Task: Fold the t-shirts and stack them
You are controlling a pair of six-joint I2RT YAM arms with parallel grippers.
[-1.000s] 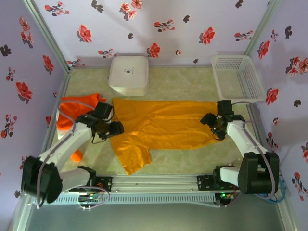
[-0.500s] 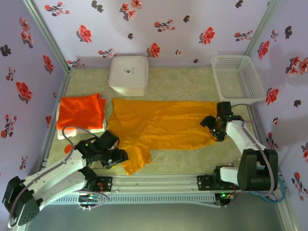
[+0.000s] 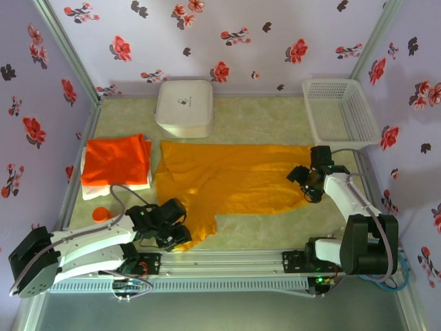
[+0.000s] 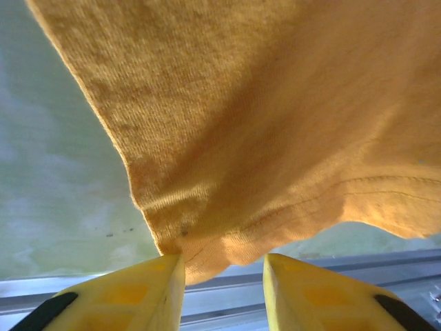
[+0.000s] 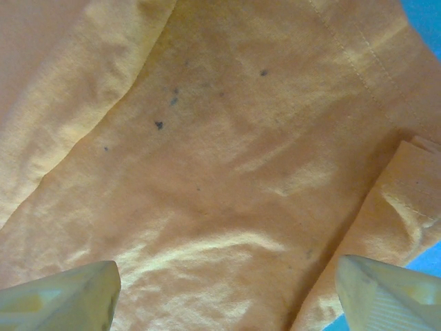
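— Where is the mustard t-shirt (image 4: 262,124)?
— Its corner lies between the fingers of my left gripper (image 4: 222,261), which stand apart. My right gripper (image 5: 226,276) is spread wide, the cloth just beneath.

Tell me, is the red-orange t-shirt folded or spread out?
Folded: the red-orange t-shirt lies as a compact rectangle on top of a white t-shirt.

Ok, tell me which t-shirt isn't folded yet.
The mustard yellow t-shirt, spread out flat; the red-orange t-shirt lies folded on the white t-shirt at left.
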